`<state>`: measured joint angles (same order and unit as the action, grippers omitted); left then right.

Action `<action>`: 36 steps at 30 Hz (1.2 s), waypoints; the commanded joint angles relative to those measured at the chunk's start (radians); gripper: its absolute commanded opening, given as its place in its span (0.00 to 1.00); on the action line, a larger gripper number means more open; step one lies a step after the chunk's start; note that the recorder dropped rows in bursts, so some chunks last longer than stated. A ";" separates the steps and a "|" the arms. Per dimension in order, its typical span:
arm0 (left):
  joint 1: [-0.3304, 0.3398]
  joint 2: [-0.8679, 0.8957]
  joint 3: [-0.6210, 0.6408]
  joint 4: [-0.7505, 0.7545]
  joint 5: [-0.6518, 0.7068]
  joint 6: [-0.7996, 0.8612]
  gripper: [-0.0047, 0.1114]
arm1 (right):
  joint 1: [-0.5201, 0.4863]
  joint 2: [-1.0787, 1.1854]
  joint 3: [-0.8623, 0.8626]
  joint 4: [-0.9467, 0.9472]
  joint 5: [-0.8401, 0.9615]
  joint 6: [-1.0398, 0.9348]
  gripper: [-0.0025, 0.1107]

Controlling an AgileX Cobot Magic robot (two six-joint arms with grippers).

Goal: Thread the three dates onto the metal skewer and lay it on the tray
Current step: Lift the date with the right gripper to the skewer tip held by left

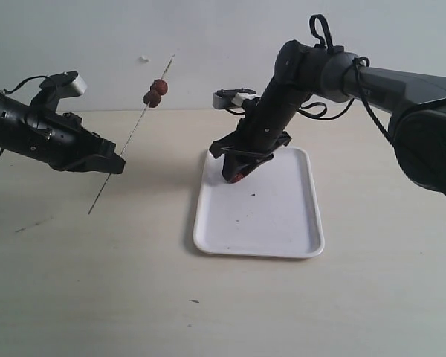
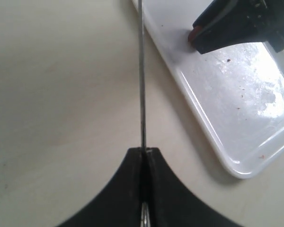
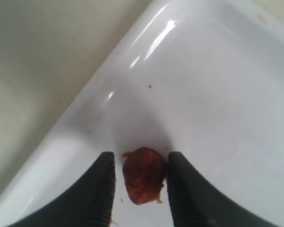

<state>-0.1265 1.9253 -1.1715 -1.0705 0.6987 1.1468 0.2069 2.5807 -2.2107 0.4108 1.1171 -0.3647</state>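
My left gripper [image 1: 117,164] is shut on the metal skewer [image 1: 134,130], holding it slanted above the table to the left of the tray [image 1: 282,223]. Two dates [image 1: 155,91] sit threaded near the skewer's far upper end. In the left wrist view the rod [image 2: 142,71] runs straight out from the closed left gripper [image 2: 146,150]. The third date [image 3: 143,174] lies on the tray's [image 3: 203,85] far left corner. My right gripper [image 3: 142,157] is down around it. One finger touches the date and a narrow gap remains at the other.
A light wooden table [image 1: 97,297] carries the tray, which has a few dark specks [image 1: 253,195] on it. A pale wall stands behind. The right arm [image 1: 297,74] reaches down over the tray's far edge.
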 commanded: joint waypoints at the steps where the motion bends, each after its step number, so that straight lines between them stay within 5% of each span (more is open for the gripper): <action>1: 0.002 -0.010 0.000 -0.018 0.005 0.005 0.04 | -0.004 0.009 -0.005 -0.024 0.016 -0.009 0.33; 26: 0.002 -0.010 0.000 0.056 0.061 0.099 0.04 | -0.016 -0.004 -0.069 -0.012 0.055 0.036 0.19; 36: 0.002 -0.010 0.042 0.198 -0.002 0.220 0.04 | -0.153 -0.064 -0.167 0.258 0.104 0.054 0.19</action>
<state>-0.1265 1.9253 -1.1508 -0.8806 0.7305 1.3175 0.0937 2.5435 -2.3650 0.5521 1.2115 -0.3179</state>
